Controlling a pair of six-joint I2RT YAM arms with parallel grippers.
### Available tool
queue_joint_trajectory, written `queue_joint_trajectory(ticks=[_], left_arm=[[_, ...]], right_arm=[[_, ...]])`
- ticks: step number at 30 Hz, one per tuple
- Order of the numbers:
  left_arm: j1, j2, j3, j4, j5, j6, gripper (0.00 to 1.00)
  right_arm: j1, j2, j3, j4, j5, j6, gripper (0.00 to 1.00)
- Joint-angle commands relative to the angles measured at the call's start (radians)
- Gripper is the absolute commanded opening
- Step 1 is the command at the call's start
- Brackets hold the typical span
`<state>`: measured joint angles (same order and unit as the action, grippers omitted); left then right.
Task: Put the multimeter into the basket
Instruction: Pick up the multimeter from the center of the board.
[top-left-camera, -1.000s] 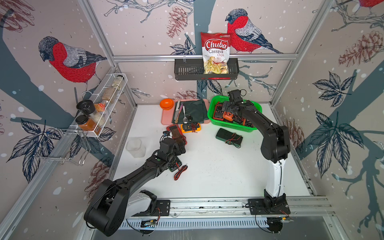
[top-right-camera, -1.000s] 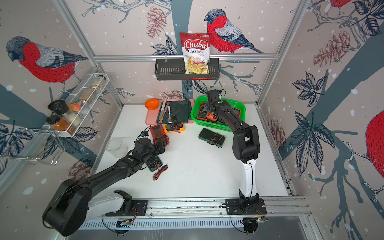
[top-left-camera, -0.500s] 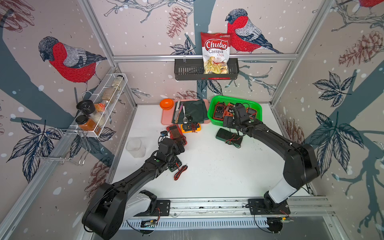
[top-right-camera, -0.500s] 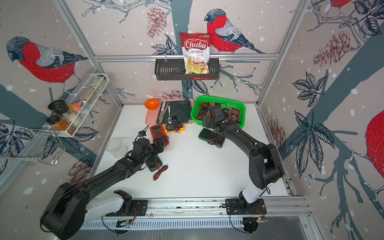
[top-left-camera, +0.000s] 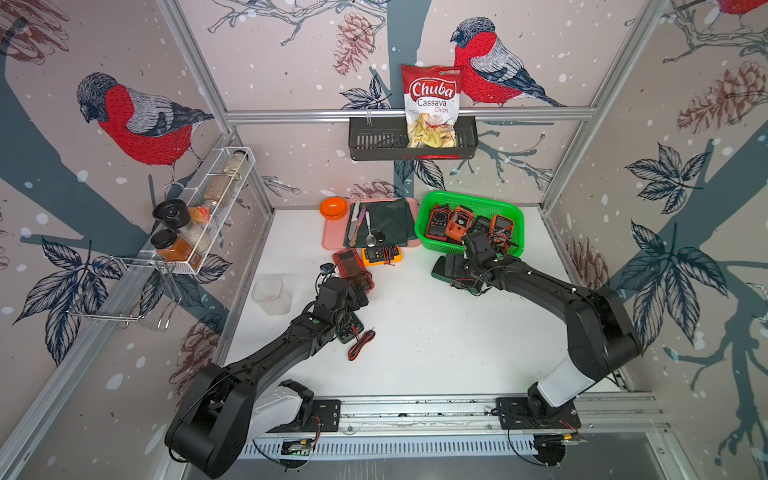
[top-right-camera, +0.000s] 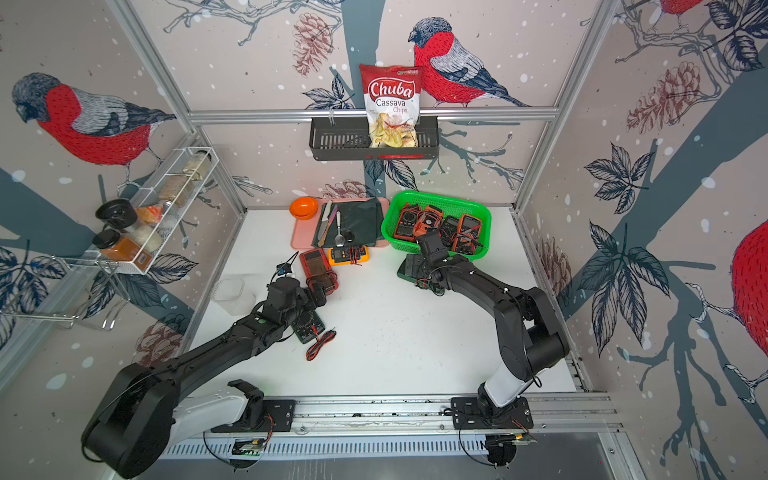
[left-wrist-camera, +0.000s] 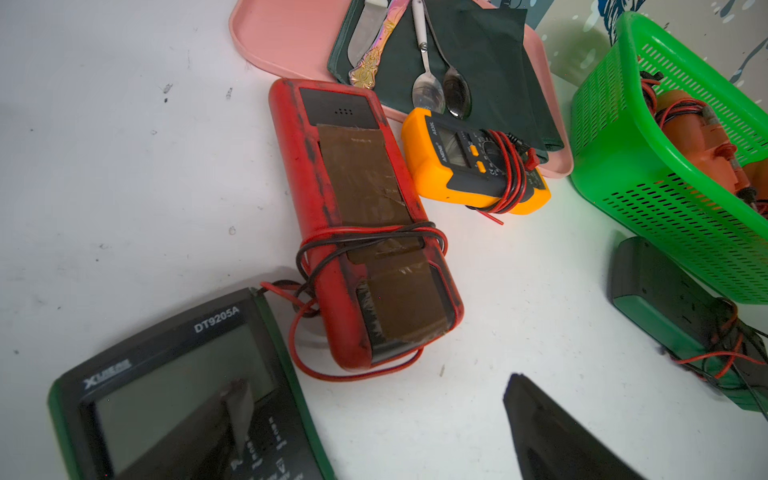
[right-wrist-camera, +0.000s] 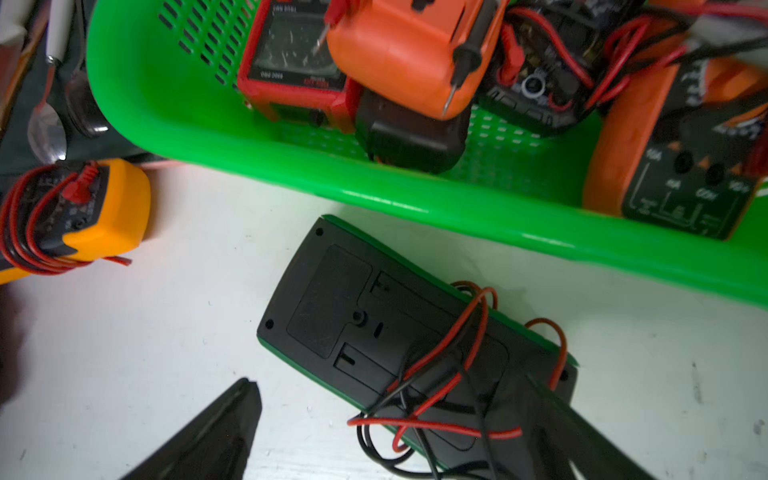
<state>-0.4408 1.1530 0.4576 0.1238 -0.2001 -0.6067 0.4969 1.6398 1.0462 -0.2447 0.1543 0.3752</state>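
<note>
Left gripper, jaws wide and empty, hangs over a green multimeter toward 8 o'clock; only the wrist view shows its DT9205A label. Right gripper, equally wide and empty, hangs over a face-down multimeter just before the basket at 1 o'clock.

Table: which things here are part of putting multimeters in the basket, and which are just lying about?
Part of the job: green basket, red multimeter, yellow multimeter, face-down green multimeter, face-up green multimeter.
Lying about: pink tray, spoon, orange bowl, chips bag, spice jars, clear container.
</note>
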Motion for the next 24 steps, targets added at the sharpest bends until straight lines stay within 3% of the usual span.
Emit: queue_joint_trajectory(ticks=[1, 12, 21, 24], left_arm=[[0.002, -0.001, -0.005, 0.004, -0.006, -0.016, 0.98], [0.002, -0.02, -0.007, -0.009, -0.026, -0.016, 0.98], [0.005, -0.057, -0.005, 0.009, -0.066, -0.003, 0.98], [0.008, -0.037, 0.034, 0.028, -0.046, 0.09, 0.98]], right_arm=[[-0.01, 0.014, -0.022, 0.041, -0.03, -0.035, 1.0], [-0.044, 0.092, -0.031, 0.083, -0.042, -0.073, 1.0], [0.044, 0.118, -0.02, 0.009, -0.044, -0.065, 1.0], [0.088, 0.11, -0.009, -0.026, -0.026, -0.05, 1.0]])
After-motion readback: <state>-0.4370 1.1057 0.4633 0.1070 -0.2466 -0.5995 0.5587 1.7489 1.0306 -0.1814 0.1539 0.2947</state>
